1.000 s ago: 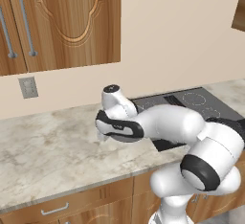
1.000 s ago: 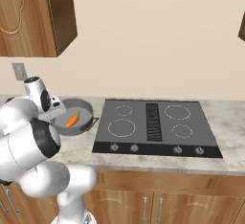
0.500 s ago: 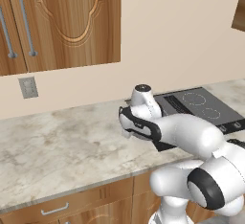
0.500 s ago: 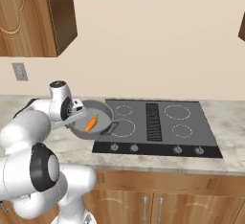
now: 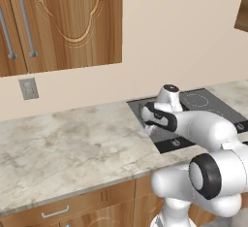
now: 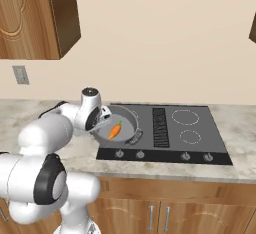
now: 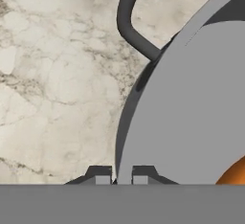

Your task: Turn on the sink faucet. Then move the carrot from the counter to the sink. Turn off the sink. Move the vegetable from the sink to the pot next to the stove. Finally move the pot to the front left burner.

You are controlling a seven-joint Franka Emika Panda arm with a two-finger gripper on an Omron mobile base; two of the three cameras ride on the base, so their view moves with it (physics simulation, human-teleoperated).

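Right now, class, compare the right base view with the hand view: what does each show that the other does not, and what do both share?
Only the right base view shows the stove with its burner rings and knobs, the whole carrot with its green top, the wall outlet and the upper cabinet.

Only the hand view shows the hand's two fingertips astride the pot's rim, and a dark loop handle against the stone.

Both share the pot, some orange of the carrot, and the counter.

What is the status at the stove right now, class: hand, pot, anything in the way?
Hand shut on pot rim. Pot, carrot inside, over cooktop's front left burner. Nothing in the way.
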